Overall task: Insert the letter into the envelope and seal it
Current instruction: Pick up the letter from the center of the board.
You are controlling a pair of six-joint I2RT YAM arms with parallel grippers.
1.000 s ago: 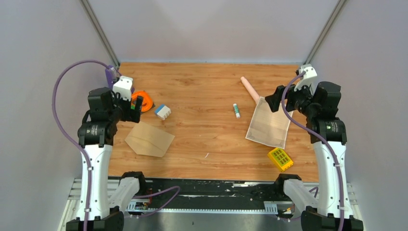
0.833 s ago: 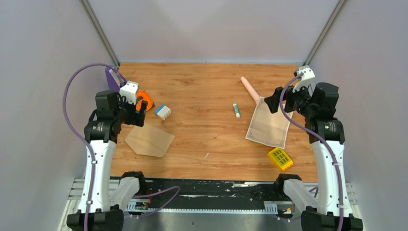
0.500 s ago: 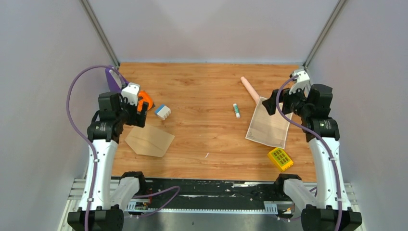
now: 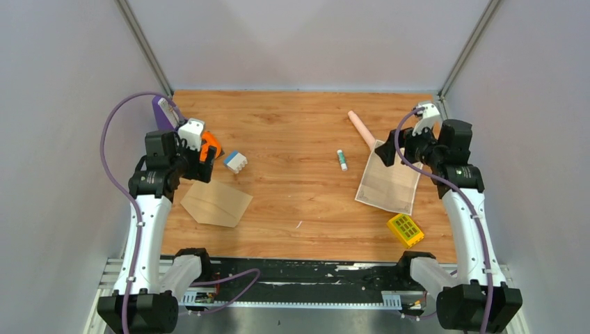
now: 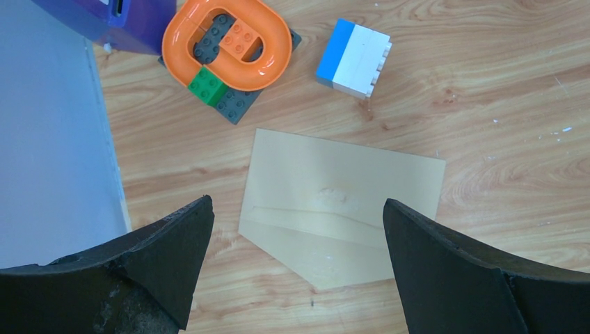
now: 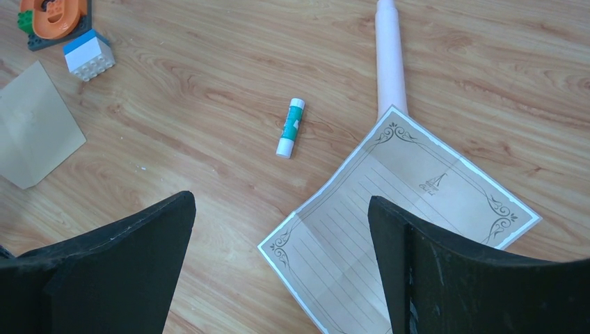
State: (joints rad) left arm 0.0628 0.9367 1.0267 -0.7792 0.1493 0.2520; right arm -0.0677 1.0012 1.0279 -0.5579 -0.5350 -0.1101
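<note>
From above, the left gripper (image 4: 200, 165) hangs spread over the table (image 4: 299, 118), the envelope (image 4: 217, 203) just on its near side, long axis running left to right, point aimed toward the near side, slightly left; the right gripper (image 4: 387, 152), also spread, hovers at the far corner of the letter (image 4: 388, 184), whose long axis runs near to far; only this view takes in the yellow block (image 4: 405, 230) nearer than the letter.

Left wrist: the left gripper (image 5: 298, 204) stands wide with the envelope (image 5: 348, 184) below, between the fingers (image 5: 160, 257) and untouched; its flap crease shows clearest here, the flap pointing back toward the wrist.

Right wrist: the right gripper (image 6: 280, 200) is open, holding nothing; the letter (image 6: 417, 184) lies under the right-hand finger, set diagonally; only here do its ruled lines and ornate border show; a glue stick (image 6: 290, 127) lies ahead, between the fingers.
</note>
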